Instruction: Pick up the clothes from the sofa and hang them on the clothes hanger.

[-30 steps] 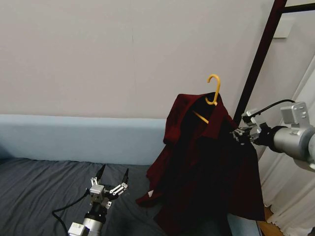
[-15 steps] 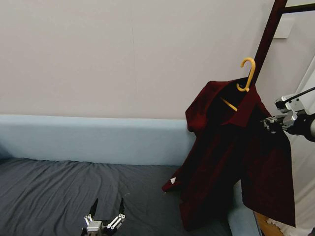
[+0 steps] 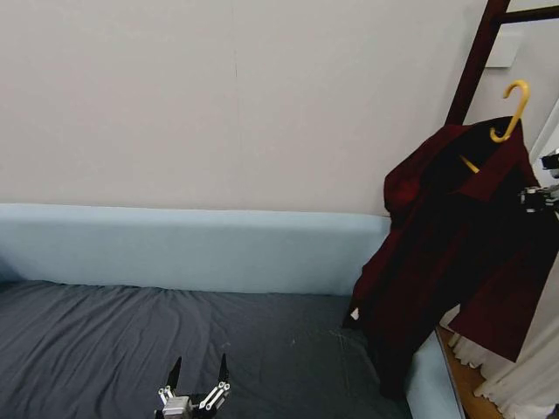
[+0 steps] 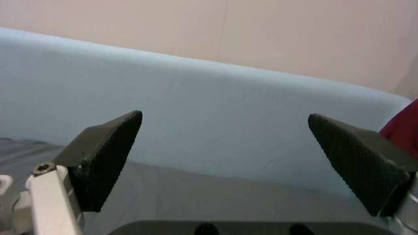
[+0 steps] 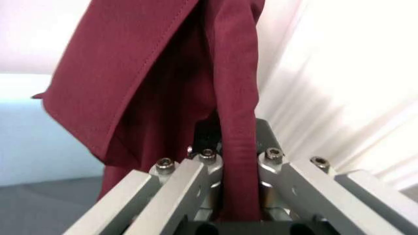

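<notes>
**A:** Entry: what has changed over the last second?

**B:** The right claw, at the right edge of the head view, has carried the shirt sideways to the robot's right. A second ago the shirt hung over the seat. Now it hangs past the end of the sofa, with one lower corner near the seat's end; I cannot tell whether it touches. The yellow hanger has risen with it, and its hook now sits just right of the dark post, caught on nothing visible. The wall and sofa back have not shifted, so the arm moved, not the camera.

**A:** Left arm?

**B:** The left claw has dropped to the bottom edge of the head view, over the dark seat cover. Its fingers are spread wide and hold nothing.

**A:** What does that mean for the task?

**B:** Judgement: the pick-up is done and the carry is well along. The hook still has to go onto the rack. A crossbar branches off the post above the hook and looks like the likely target.

**A:** What do the views add to each other?

**B:** The right wrist view gives the grip: a folded strip of red cloth runs down between the fingers, which are closed tight on it, with a white curtain behind. The head view gives the whole drape, the hook and the post. The left wrist view shows two black pads far apart, the pale blue sofa back between them, and a sliver of red at the edge.
</notes>
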